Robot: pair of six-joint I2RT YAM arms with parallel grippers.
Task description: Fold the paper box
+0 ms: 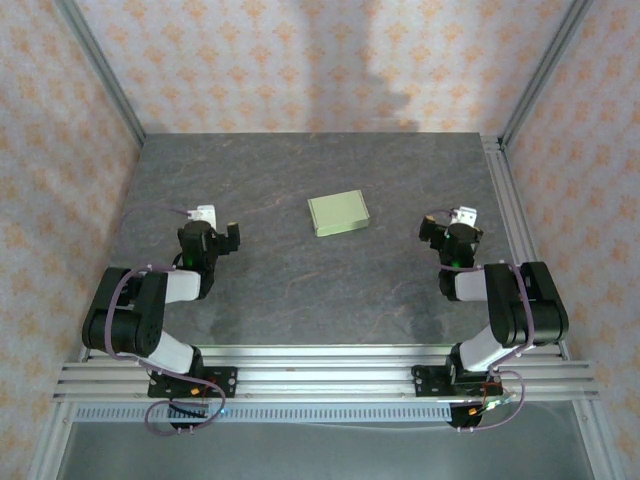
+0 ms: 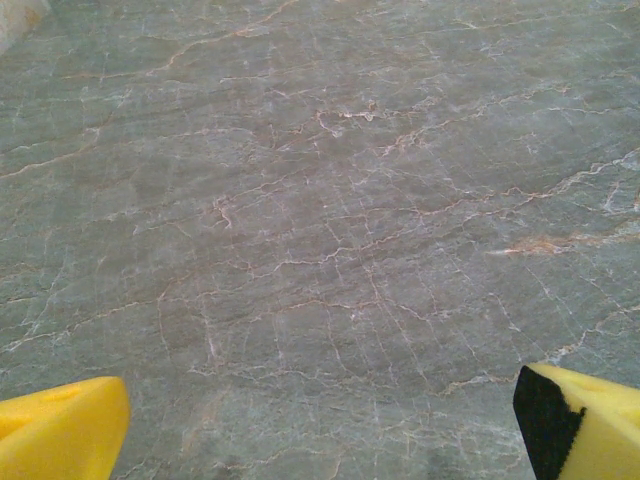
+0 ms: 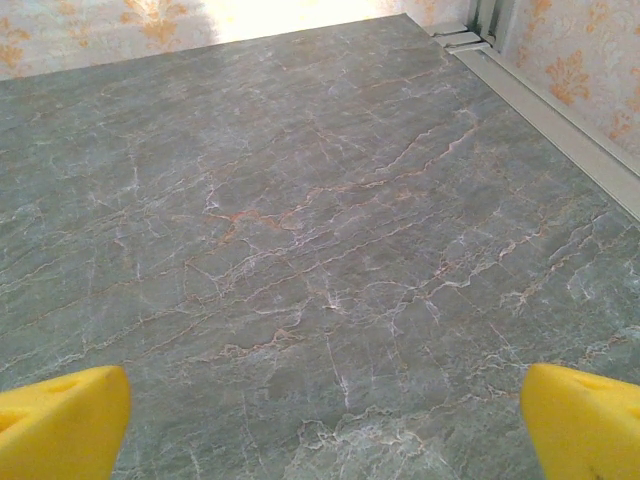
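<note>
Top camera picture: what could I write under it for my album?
A small pale green paper box lies on the grey table, apart from the left arm and right arm.

1. The table (image 1: 290,290) has a dark grey top that looks like stone, with thin white and reddish lines all over it.
2. One paper box (image 1: 338,213) lies flat on it. It is a small, pale yellow-green rectangle.
3. The box sits about halfway between the left and right edges, a bit nearer the far edge, turned a little.
4. A metal rail (image 1: 508,200) runs along the right edge.
</note>
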